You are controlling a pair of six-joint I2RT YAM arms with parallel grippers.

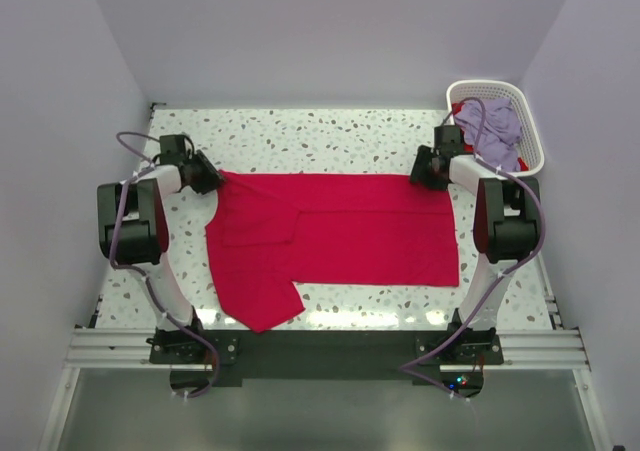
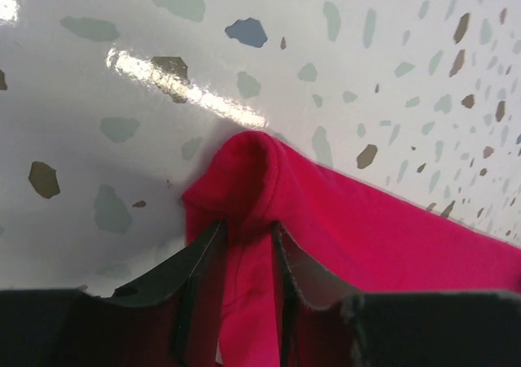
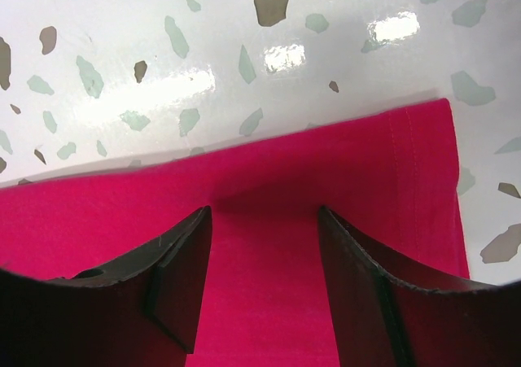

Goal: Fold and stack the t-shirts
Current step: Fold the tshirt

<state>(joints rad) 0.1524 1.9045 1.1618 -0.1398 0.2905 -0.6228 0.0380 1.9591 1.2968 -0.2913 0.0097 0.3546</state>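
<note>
My left claw (image 2: 248,230) is pinching a bunched-up corner of the red t-shirt (image 1: 340,233). My right claw (image 3: 264,216) is spread wide over the other far corner and holds nothing. The shirt lies flat on the speckled table (image 1: 330,131). I think I am starting a fold. Next, my right claw should close, then both should lift together.

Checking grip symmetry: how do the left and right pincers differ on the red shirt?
The left pincer has its fingers close together, pinching a bunched-up corner of the red t-shirt; the right pincer has its fingers wide apart over flat cloth. The left sits at the far-left corner, the right at the far-right. Both are low at its far edge.
</note>
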